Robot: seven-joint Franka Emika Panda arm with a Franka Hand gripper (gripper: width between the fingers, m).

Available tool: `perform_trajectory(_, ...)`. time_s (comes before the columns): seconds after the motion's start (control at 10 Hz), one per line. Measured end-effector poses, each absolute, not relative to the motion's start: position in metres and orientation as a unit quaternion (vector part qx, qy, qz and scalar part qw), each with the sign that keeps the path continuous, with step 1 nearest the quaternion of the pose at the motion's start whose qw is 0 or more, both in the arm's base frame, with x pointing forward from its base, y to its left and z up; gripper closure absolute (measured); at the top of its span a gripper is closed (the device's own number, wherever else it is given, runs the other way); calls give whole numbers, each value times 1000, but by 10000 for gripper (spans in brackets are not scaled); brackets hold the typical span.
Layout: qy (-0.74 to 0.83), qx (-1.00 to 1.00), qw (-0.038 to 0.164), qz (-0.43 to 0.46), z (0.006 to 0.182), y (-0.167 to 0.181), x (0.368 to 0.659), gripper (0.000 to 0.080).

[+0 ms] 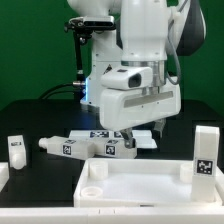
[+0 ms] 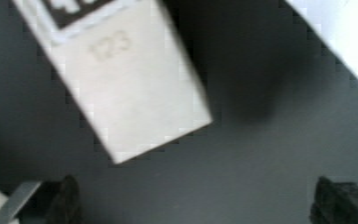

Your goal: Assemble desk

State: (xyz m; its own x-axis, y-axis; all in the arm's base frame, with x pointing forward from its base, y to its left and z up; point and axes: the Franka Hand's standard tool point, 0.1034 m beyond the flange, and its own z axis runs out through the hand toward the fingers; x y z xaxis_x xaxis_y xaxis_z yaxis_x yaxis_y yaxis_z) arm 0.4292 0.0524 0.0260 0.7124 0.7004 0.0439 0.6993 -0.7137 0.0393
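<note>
White moulded plastic makes up the desk kit, spread over a matte black table (image 1: 40, 125). The tabletop panel (image 1: 150, 185) lies nearest the camera in the exterior view: a wide, smooth rectangle with a raised rim and a round socket at its corner. Just behind it, chunky block-shaped legs (image 1: 100, 148) lie on their sides in a loose row, their faces carrying black-and-white square tags. One more leg (image 1: 15, 148) lies on its side at the exterior view's left, and a tagged leg (image 1: 205, 150) stands at the exterior view's right. The glossy white Panda arm (image 1: 140, 60) hangs low over the middle of the table, its jaws just above the surface, behind the row of legs. In the wrist view the dark, blurred fingertips (image 2: 51, 200) stand wide apart with only bare table between them, so the jaws are open and hold nothing. Near them lies one of the block-shaped legs (image 2: 131, 85), tilted in that picture, with faint "123" lettering and part of a square tag at one end.
</note>
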Motion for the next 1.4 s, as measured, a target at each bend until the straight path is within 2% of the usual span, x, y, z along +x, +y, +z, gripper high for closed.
perform_trajectory(0.4, 429, 903, 15, 24, 25, 46, 430, 150)
perform_trajectory(0.8, 404, 915, 14, 4, 8, 11, 414, 150)
perform_trajectory(1.0, 395, 918, 14, 4, 7, 5, 413, 150)
perform_trajectory(1.2, 395, 919, 14, 4, 7, 4, 413, 414)
perform_trajectory(1.3, 391, 920, 14, 4, 7, 4, 413, 414)
perform_trajectory(1.4, 377, 926, 14, 4, 7, 4, 413, 515)
